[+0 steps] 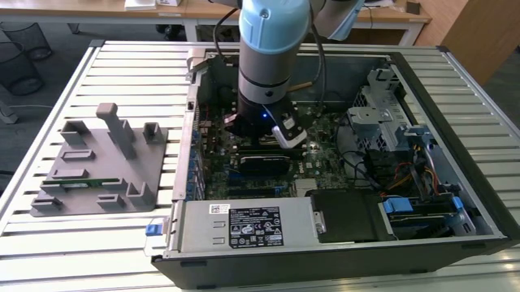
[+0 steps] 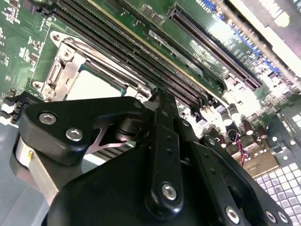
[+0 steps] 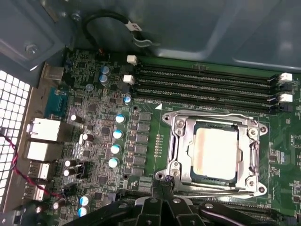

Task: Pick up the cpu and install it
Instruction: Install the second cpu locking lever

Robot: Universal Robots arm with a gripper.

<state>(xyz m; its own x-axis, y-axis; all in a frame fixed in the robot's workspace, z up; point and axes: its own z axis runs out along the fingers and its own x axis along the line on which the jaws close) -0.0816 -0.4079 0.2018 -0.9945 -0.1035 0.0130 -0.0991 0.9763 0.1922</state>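
The cpu (image 3: 214, 153) is a pale silver square lying flat in the motherboard socket, framed by the socket's metal bracket (image 3: 176, 141). The second wrist view shows the same cpu (image 2: 94, 85) just beyond the fingertips. My gripper (image 3: 162, 184) hangs low over the board beside the socket's edge, its black fingers drawn together with nothing between them. In the exterior view the gripper (image 1: 258, 139) reaches down into the middle of the open computer case (image 1: 455, 79).
Empty memory slots (image 3: 207, 87) run along one side of the socket. A grey fixture plate (image 1: 89, 164) carrying a green memory stick (image 1: 81, 181) lies on the exterior view's left. The power supply (image 1: 243, 225) and the drive cage (image 1: 382, 115) wall in the board.
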